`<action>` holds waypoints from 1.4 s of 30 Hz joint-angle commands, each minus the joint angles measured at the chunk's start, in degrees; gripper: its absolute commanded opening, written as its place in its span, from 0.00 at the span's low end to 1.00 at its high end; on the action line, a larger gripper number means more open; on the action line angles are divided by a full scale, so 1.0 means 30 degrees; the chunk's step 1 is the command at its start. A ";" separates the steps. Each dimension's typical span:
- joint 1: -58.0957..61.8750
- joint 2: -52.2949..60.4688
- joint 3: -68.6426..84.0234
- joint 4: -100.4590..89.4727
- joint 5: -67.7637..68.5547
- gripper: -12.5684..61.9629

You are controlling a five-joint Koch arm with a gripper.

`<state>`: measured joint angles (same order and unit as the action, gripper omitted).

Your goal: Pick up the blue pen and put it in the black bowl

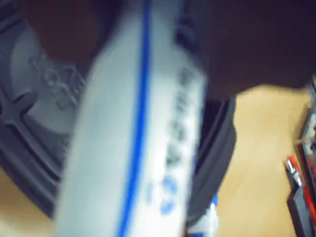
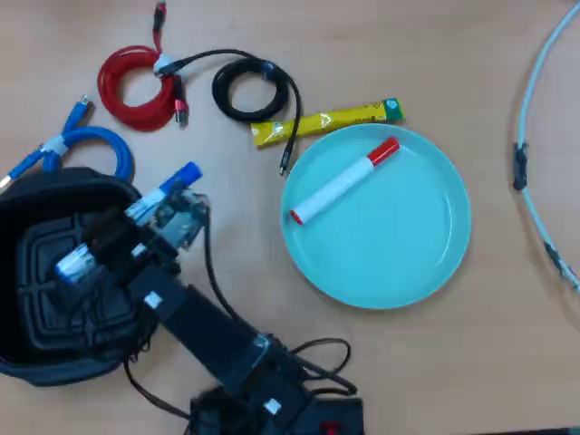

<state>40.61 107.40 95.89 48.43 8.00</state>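
Over the bowl (image 2: 36, 195) at the left of the overhead view, that big black tub on the tabletop (image 2: 471, 362), hangs the arm with its pincer (image 2: 136, 227) clamped across the pen (image 2: 127, 217), mid-barrel, as far as the overhead view lets me judge. Off to the right sits the teal plate (image 2: 417, 245) with the red-capped marker (image 2: 344, 181) on it, well apart. Now the pen itself: light, stiff, smooth plastic, so I'd say slippery, and the middle of the barrel looks the sensible place to hold. Long axis runs diagonally in the overhead view, blue cap up-right past the bowl's rim, other end down-left over the ridged floor. Wrist view shows the barrel (image 1: 128, 138) close and blurred.
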 commanded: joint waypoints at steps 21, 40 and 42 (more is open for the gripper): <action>-0.6035 -0.0820 0.6709 -1.6230 0.0000 0.06; -0.6592 -0.6943 0.4951 -2.1885 0.0059 0.06; -0.6621 -0.7559 0.4219 -2.1885 0.0117 0.06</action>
<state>21.53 84.99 122.78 -9.14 8.09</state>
